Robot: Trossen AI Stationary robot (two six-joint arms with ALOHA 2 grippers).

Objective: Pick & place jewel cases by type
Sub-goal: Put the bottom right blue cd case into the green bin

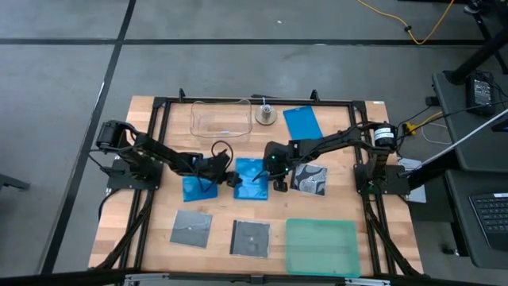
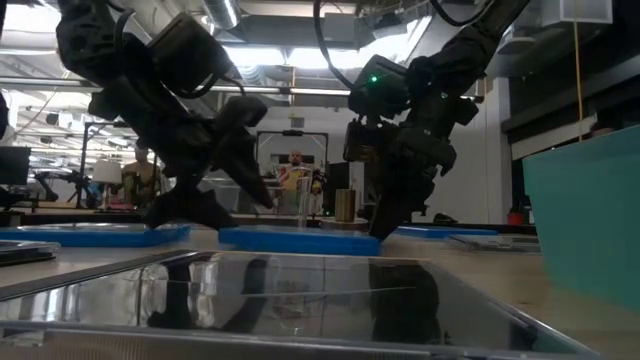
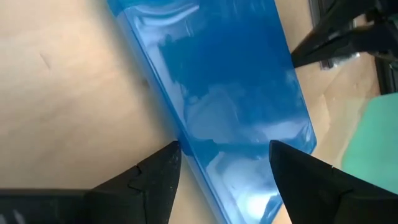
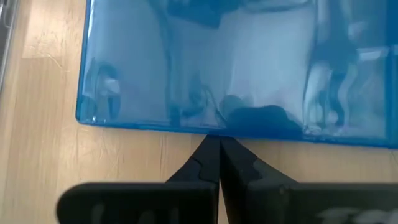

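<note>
Middle blue jewel case (image 1: 252,179), frame centre | straddled by open left gripper (image 3: 224,163) | closed right gripper (image 4: 219,163) at its edge, holding nothing | edge should be braced before closing.

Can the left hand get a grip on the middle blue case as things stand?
Probably yes: the left hand is open, fingers straddling the blue case, nothing between them. The right hand, shut, sits at its far edge.

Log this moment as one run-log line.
left gripper: open, straddling blue case | right gripper: shut, tips at middle blue case edge | nothing lifted
</note>
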